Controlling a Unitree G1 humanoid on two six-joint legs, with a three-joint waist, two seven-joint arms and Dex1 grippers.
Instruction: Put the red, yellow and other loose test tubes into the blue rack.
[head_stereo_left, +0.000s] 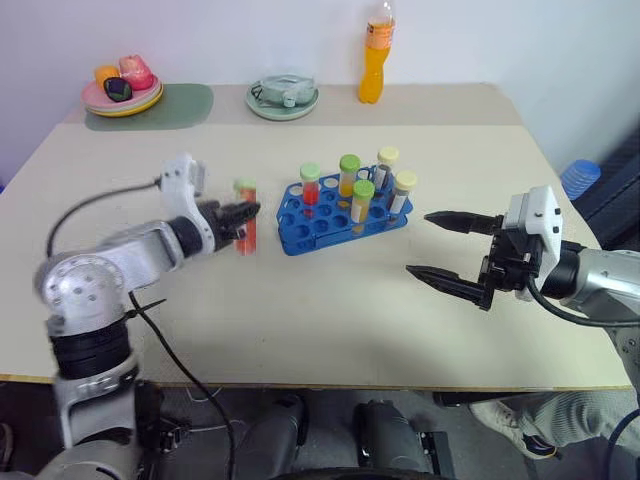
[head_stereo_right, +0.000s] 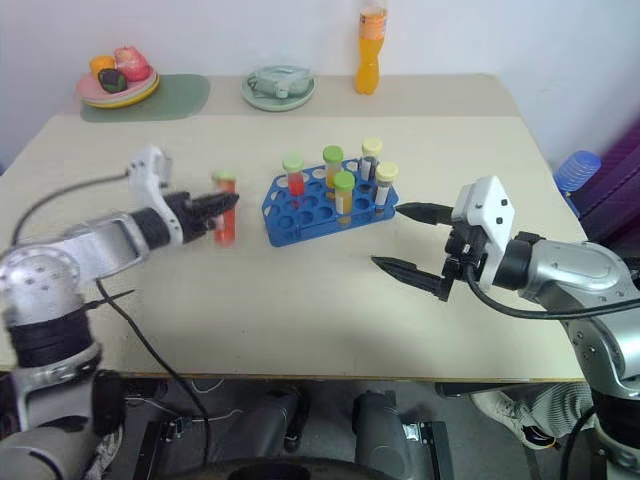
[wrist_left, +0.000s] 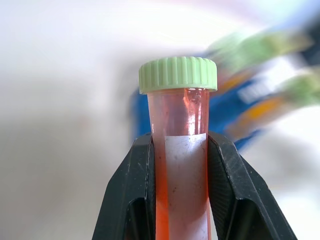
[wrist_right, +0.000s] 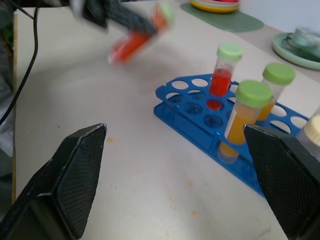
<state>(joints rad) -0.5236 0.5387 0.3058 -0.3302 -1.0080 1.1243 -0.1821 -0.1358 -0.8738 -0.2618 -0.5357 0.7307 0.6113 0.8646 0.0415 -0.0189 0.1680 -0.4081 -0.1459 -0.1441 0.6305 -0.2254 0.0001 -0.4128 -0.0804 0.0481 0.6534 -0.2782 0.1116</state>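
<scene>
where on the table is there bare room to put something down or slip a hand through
Bare table runs along the near edge, between the left gripper holding a red tube and the open right gripper. Also bare: behind the blue rack, before the green mat and orange bottle. Crowded: the left gripper-to-rack gap.

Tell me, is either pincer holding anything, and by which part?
The left pincer grips a red test tube around its body, below the green cap. The right pincer is open, holding nothing.
</scene>
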